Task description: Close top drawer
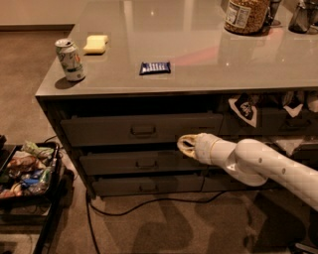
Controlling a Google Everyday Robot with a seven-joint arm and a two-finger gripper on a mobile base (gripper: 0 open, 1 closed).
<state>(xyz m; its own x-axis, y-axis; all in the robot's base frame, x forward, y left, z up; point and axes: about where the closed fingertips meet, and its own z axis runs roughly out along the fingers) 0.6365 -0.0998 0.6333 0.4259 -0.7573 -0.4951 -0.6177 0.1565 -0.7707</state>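
Note:
The top drawer [99, 131] is the tall dark-grey front just under the counter, with a small metal loop handle [143, 130] at its centre. A dark gap shows above its front. My gripper [185, 145] is at the end of the white arm [263, 163] that reaches in from the right. It sits at the lower right part of the drawer front, right of the handle. Whether it touches the front I cannot tell.
Two slimmer grey drawers [144, 162] lie below. Right-hand drawers hold white rags and a black-white patch [244, 109]. On the counter [208, 64] are a soda can [69, 59], yellow sponge [96, 43], blue packet [155, 67] and jar [246, 15]. A bin of clutter [27, 171] stands at floor left; a cable [149, 206] runs across the carpet.

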